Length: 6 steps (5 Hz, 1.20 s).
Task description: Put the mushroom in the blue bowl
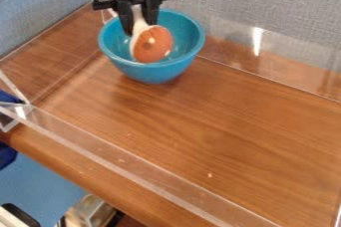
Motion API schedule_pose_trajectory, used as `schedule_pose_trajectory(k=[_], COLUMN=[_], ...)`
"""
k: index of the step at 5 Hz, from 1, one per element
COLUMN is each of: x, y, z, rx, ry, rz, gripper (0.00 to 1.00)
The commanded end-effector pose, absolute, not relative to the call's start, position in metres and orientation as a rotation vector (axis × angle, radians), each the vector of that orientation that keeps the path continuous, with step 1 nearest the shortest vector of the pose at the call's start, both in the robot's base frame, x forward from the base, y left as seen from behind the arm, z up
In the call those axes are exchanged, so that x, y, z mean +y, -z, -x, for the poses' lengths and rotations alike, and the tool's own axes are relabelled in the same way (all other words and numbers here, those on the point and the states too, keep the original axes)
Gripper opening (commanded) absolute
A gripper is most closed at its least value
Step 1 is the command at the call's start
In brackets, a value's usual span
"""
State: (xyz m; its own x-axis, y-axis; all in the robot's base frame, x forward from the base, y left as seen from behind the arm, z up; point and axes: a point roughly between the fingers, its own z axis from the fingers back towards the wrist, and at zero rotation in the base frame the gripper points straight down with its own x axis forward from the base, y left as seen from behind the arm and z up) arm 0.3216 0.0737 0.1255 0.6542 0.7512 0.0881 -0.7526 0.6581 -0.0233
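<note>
Camera: end effector (138, 16) grips mushroom (152, 43) over blue bowl (172, 65)

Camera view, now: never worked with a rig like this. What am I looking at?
There is one fixed-looking viewpoint, seemingly from above and in front of a wooden table. The black device at the top is the end of a robot arm: its gripper points down, closed on the pale stem of a toy mushroom. The reddish-brown cap faces the camera, in front of the blue bowl's inside as seen here; whether it touches the bowl, I can't tell. The bowl sits on the table near the grey wall.
</note>
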Motion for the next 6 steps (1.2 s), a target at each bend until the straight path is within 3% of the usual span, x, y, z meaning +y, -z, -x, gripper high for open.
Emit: schedule_pose_trajectory(k=[1, 2, 4, 5, 6], x=[0.086, 0.094, 0.083, 0.079, 0.088], y=[-0.135, -0.126, -0.103, -0.089, -0.064], z=[-0.340, -0.351, -0.345, -0.343, -0.357], rx=[-0.155, -0.147, -0.124, -0.110, -0.096], ry=[-0.848, -0.829, -0.741, -0.699, -0.748], rz=[-0.016, -0.027, -0.037, -0.040, -0.050], gripper=[0.00, 0.00, 0.00, 0.00, 0.00])
